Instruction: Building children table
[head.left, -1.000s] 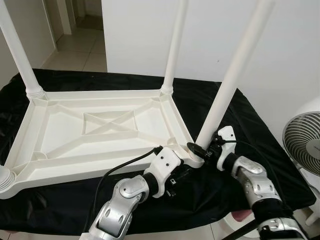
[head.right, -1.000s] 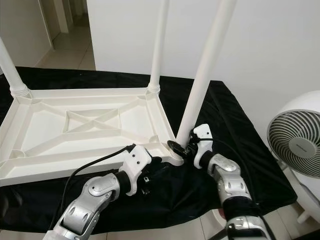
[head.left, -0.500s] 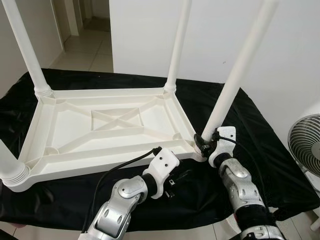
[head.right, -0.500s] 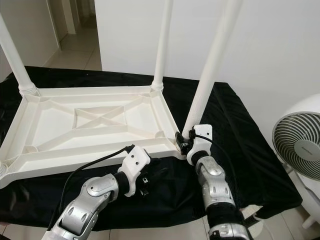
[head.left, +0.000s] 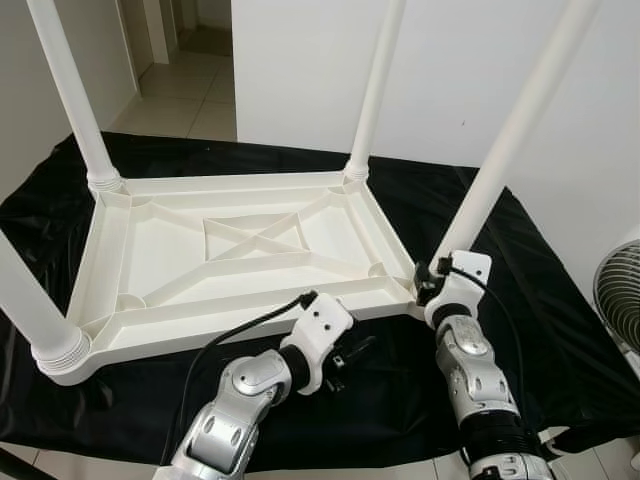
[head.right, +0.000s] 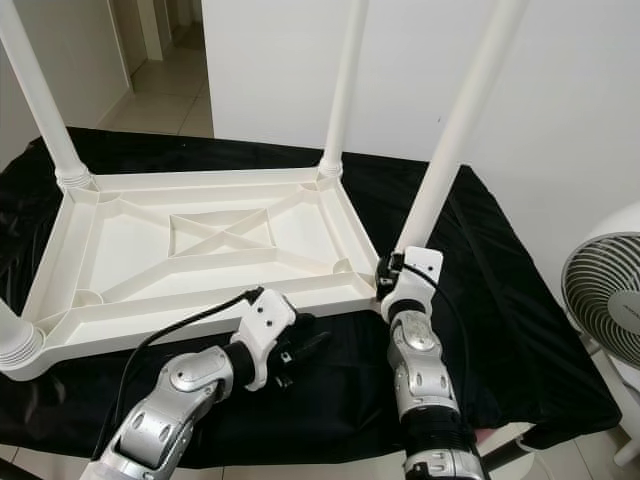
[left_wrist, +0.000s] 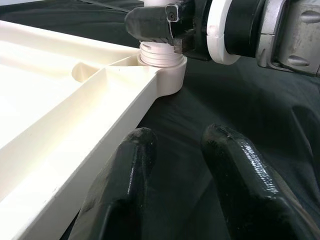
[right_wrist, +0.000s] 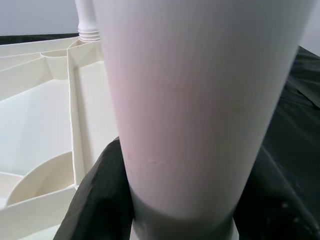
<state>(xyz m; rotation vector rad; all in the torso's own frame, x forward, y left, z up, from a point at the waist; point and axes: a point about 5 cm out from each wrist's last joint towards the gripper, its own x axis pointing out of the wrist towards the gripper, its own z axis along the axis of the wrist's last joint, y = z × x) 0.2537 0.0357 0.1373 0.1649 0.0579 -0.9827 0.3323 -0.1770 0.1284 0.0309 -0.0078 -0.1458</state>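
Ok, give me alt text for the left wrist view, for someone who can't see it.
The right gripper clamps the base of a white leg screwed into the upturned tabletop corner. The left gripper, open and empty, hovers over black cloth beside the tabletop's edge.

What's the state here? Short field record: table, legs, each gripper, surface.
table: white tabletop upside down on black cloth
legs: four white legs standing up at the corners
right gripper: clamped on base of near-right leg
left gripper: open, over the cloth beside the near edge, holding nothing
nearby: white fan at right
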